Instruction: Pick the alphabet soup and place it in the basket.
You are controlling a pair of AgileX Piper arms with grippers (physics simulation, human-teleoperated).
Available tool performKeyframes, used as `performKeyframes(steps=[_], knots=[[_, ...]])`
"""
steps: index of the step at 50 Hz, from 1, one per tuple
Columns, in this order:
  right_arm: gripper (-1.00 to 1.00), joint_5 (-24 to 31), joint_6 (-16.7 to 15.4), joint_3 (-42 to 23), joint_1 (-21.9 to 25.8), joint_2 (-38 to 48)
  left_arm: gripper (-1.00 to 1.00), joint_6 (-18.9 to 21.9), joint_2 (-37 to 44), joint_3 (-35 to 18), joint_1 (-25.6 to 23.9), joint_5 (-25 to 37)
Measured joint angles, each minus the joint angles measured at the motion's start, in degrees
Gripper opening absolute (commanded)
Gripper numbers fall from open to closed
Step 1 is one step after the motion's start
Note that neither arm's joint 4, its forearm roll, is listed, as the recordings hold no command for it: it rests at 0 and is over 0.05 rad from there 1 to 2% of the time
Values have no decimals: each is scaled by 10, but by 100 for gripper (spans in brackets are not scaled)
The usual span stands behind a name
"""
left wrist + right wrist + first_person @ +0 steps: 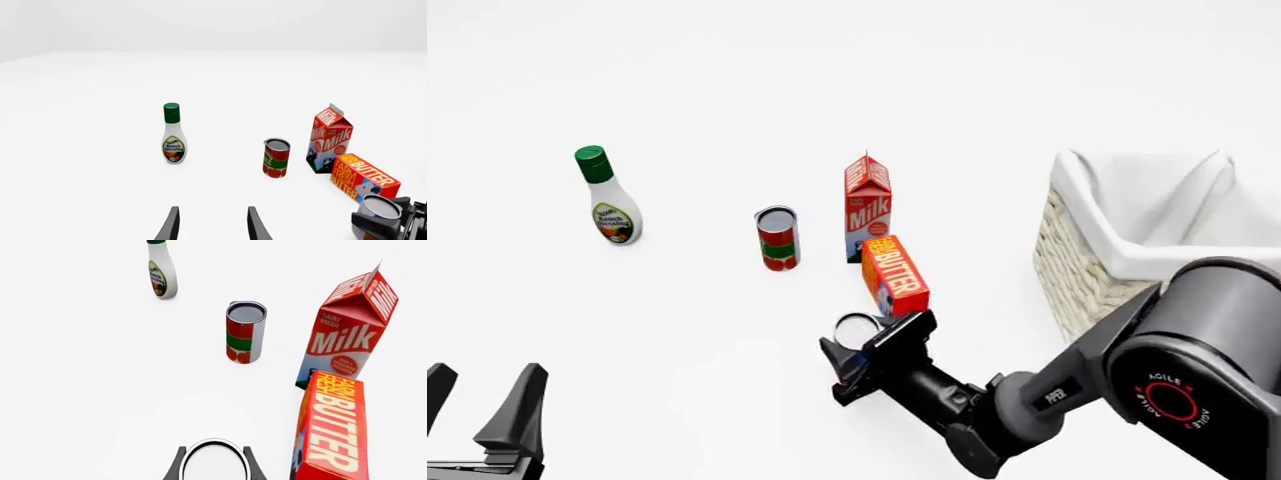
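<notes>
Your right gripper (854, 358) sits low in the middle of the front view, and its fingers are on both sides of the alphabet soup (857, 329). In the right wrist view the can's silvery top (215, 460) fills the gap at the bottom edge, with a dark finger hugging each side of the rim. Looks clamped on it to me, fingers right against the can. You only see the top of the can though, the label is hidden behind the gripper.

The soup is on the counter (694, 320) just below the butter box (894, 275), which lies tilted right beside it. Above that stands the milk carton (868, 205), and the red-and-green can (777, 238) is upright to its left. The ranch dressing bottle (605, 197) is way off on its own in the upper left.

The basket (1094, 270) is at the right edge of the front view, white cloth folded over the wicker, well apart from the soup and partly covered by your right arm's big joint.

Your left gripper (481, 410) is parked in the bottom left corner, fingers spread apart with nothing between them. Its wrist view shows the two fingertips (172, 225) open over bare counter.
</notes>
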Motion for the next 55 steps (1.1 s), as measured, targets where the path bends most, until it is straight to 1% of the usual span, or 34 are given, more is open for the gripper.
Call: performKeyframes(steps=[12, 21, 28, 40, 55], knots=[[-100, 0, 0, 46, 7, -81, 100, 0, 0, 0, 0, 0], [-100, 11, -3, 90, 3, -179, 100, 0, 0, 0, 0, 0], [-100, 31, -9, 122, -10, -263, 100, 0, 0, 0, 0, 0], [-100, 96, -24, 156, -40, -422, 100, 0, 0, 0, 0, 0], [-100, 201, -52, 156, -84, -589, 100, 0, 0, 0, 0, 0]])
